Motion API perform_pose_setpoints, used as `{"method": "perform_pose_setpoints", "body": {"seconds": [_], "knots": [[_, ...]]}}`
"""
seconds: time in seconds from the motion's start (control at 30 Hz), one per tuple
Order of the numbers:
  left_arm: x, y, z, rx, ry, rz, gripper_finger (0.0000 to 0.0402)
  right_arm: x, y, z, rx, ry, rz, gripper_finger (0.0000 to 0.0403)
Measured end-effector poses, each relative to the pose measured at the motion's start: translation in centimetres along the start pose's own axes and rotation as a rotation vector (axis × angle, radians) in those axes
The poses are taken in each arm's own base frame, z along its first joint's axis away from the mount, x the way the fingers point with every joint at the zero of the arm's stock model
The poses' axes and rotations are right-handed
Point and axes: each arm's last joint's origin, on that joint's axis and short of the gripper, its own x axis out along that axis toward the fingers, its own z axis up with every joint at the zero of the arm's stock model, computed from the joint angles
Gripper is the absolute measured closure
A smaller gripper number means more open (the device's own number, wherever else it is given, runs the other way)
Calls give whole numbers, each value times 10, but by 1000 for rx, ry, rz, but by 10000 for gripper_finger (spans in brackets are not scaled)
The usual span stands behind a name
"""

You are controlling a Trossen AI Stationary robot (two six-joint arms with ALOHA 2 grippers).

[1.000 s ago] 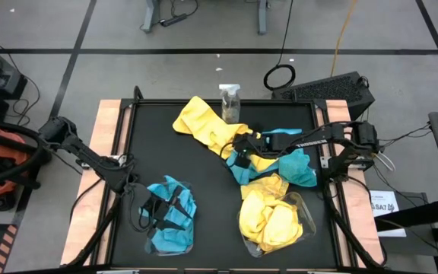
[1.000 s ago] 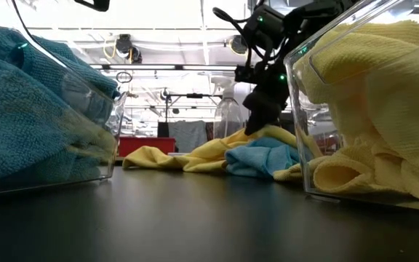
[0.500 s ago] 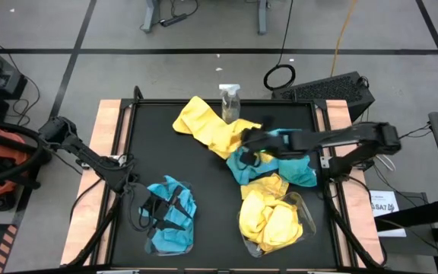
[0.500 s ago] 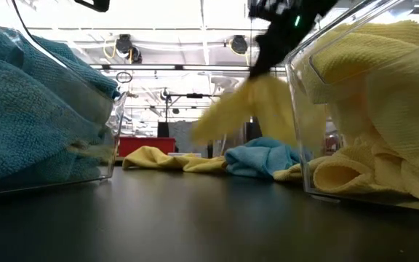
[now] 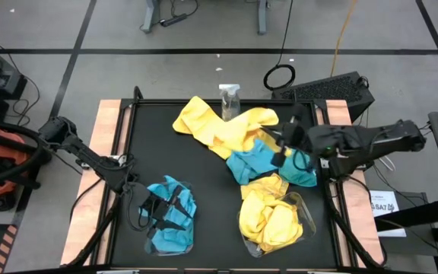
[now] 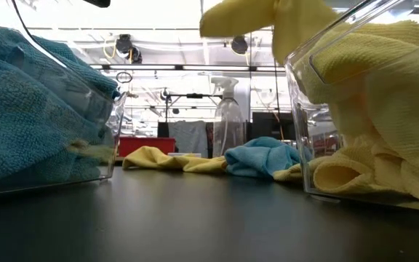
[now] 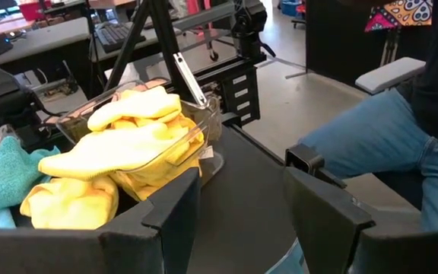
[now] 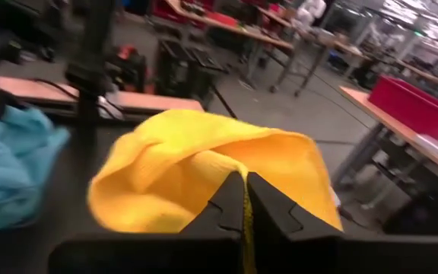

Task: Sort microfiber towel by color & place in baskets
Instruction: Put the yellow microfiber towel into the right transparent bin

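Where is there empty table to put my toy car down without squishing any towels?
The far-left corner of the table is bare, left of the loose yellow towel. So is the strip between the blue-towel basket and the yellow-towel basket. The middle right is crowded: towels lie heaped there, and the right gripper lifts a yellow one.

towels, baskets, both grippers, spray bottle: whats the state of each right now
right gripper: shut on a yellow towel, lifted off the table
left gripper: open, over the blue basket
blue basket: full of blue towels
yellow basket: heaped with yellow towels
loose pile: unsorted
spray bottle: upright
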Motion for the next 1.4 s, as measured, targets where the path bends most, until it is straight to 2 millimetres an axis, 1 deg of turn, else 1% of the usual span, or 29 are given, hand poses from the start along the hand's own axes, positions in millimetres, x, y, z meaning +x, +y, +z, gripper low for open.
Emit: {"method": "perform_pose_setpoints", "body": {"seconds": [0.2, 0.4, 0.57, 0.77, 1.1, 1.4], "knots": [[0, 0, 0, 0, -4, 6, 205, -22, 7, 1, -26, -28, 94, 403], [0, 1, 2, -1, -16, 11, 205, -36, 17, -6, -66, 16, 279, 403], [0, 1, 2, -2, -19, 21, 205, -49, 26, -13, -48, 65, 435, 403], [0, 2, 5, -2, -46, 29, 205, -63, 35, -17, -38, 96, 583, 402], [0, 8, 5, -30, -61, 56, 205, -86, 53, -21, -13, 136, 712, 402], [0, 18, 4, -38, -55, 94, 205, -91, 87, -21, -49, 118, 789, 402]]}}
